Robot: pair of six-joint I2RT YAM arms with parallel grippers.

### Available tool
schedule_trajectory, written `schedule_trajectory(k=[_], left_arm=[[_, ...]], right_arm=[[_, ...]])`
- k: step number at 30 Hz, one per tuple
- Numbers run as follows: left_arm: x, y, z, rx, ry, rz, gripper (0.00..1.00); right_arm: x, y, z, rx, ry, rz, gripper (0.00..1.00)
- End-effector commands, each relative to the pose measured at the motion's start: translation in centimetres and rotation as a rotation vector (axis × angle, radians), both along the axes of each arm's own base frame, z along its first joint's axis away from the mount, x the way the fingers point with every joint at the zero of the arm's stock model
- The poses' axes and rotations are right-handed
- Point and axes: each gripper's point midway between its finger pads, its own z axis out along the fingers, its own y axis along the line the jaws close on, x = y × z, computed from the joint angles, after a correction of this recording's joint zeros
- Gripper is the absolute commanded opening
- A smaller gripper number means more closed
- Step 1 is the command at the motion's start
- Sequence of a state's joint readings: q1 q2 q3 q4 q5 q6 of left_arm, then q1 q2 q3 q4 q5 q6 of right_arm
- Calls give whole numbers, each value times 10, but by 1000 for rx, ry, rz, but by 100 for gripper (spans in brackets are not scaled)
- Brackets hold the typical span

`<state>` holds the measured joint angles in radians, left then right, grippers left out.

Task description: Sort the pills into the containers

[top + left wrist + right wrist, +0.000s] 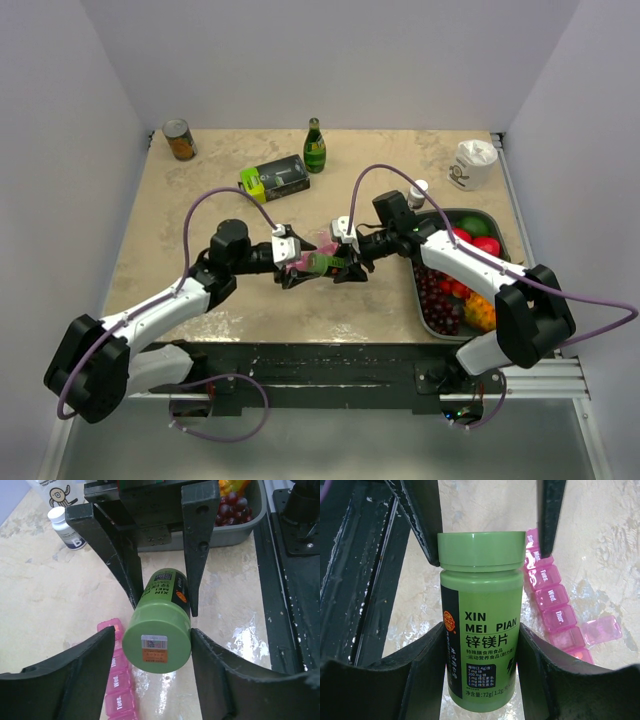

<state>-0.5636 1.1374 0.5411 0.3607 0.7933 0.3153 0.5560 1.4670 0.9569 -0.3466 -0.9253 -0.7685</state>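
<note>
A green pill bottle (322, 263) labelled XIN MEI PIAN hangs sideways above the table between my two grippers. My right gripper (480, 635) is shut on the bottle's body (480, 630). My left gripper (152, 640) is open around the green cap (157, 642); one finger touches it, and the other stands a small gap off. The pink organiser strip (552, 600) lies on the table under and beside the bottle, with day labels showing and one lid open at its end. It also shows in the left wrist view (119, 680) and, partly hidden, in the top view (325, 240).
A grey tray (480, 212) of fruit sits to the right. A small white pill bottle (417, 193) stands behind it. A black-and-lime box (275, 177), a green glass bottle (315, 147), a can (180, 140) and a white cup (472, 163) stand further back.
</note>
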Motion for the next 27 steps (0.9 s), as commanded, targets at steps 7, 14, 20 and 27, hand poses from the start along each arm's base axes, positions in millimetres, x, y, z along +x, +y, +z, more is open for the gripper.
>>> schedule_trajectory(k=[7,14,20,27], left_arm=[[2,-11,21,-55,61,-14,23],[15,-8,7,-72,463,209,0],[5,-17,-15,-136,1045,362,0],[-8,-23,10,-279,1350,371,0]], right_arm=[[2,6,18,50,-43,30,0],[11,6,15,32,-49,-14,0],[18,5,14,21,-56,-54,0],[23,6,13,14,-61,-77,0]])
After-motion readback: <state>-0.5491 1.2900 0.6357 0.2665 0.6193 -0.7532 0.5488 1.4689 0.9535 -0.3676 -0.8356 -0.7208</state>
